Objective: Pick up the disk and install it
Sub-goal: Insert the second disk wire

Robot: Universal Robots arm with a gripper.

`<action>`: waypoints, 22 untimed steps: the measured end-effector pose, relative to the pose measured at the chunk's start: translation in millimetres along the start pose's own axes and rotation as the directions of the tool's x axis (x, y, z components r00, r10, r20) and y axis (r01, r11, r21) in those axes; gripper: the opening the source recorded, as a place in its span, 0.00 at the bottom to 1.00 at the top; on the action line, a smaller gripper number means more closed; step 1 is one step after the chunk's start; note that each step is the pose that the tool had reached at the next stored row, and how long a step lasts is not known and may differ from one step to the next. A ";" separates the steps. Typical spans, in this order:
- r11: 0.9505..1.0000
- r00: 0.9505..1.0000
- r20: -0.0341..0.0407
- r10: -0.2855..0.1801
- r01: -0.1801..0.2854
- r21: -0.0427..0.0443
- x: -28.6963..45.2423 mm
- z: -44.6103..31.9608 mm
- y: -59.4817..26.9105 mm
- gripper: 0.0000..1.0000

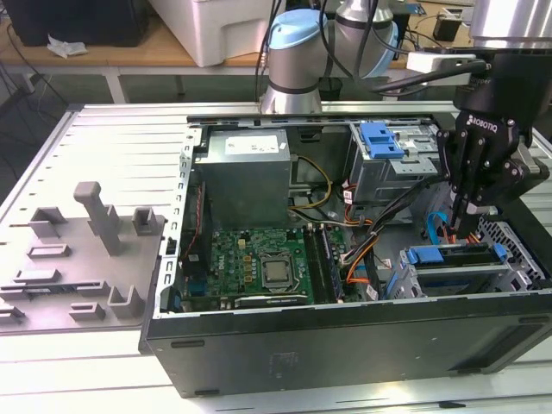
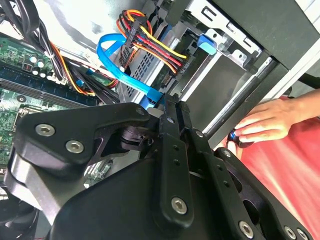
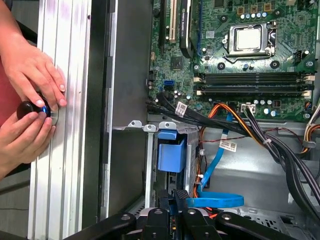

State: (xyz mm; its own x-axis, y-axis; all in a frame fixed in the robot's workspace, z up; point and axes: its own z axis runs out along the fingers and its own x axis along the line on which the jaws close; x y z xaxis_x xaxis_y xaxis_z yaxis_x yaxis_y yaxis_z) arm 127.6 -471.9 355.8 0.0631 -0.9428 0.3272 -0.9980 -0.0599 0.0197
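The light is bright and even. The table (image 1: 112,129) shines pale in the exterior view. Inside the case (image 1: 345,341) it is darker. Near the gripper (image 2: 172,107) in the second wrist view, things look blurry.

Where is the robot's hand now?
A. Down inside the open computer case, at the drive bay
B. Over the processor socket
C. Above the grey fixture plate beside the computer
A: in the exterior view the hand reaches into the open case, just above the disk sitting in the bay.
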 end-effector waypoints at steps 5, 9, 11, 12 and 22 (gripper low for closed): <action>1.000 1.000 0.000 0.000 0.000 0.000 2.4 0.9 0.2 0.16; 1.000 1.000 0.002 0.000 0.000 0.000 4.2 1.5 -0.4 0.16; 1.000 1.000 0.006 0.000 0.000 0.000 4.9 1.9 -1.1 0.16; 1.000 1.000 0.009 0.002 -0.002 0.000 5.1 2.1 -1.1 0.16; 0.999 0.997 0.054 0.046 -0.045 -0.014 7.2 4.0 -3.5 0.16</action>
State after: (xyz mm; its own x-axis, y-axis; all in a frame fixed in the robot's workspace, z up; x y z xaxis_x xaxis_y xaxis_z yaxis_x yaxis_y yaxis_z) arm 131.6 -479.8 354.3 0.0171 -0.9610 0.2761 -0.9998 -0.0126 0.0179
